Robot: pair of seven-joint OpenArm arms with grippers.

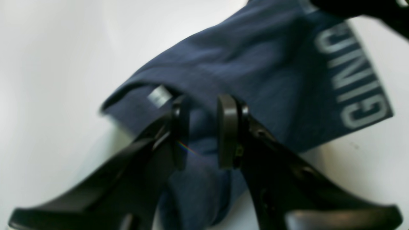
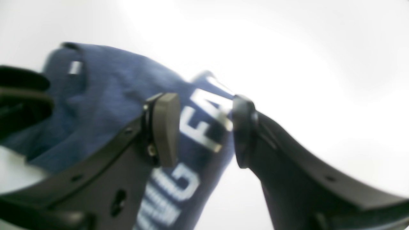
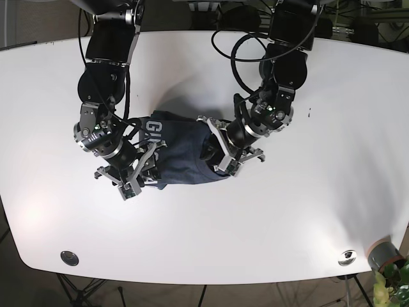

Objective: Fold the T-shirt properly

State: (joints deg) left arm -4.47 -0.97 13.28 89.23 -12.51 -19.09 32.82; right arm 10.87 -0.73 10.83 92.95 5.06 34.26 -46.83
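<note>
Navy T-shirt [image 3: 182, 157], folded into a small bundle, lies mid-table [image 3: 307, 211] between my arms. My left gripper [image 1: 201, 131] pinches its fabric; my right gripper [image 2: 204, 131], partly open, is closing on it. Risk, as I judge it: closing now could catch only the top layer, dragging the fold open and skewing the bundle.

White oval table [image 3: 268, 217] under bright even light, dark floor around it, 2 metal discs near its front edge [image 3: 69, 258], potted plant [image 3: 391, 281] at bottom right corner, black cables [image 3: 230, 32] at the rear.
</note>
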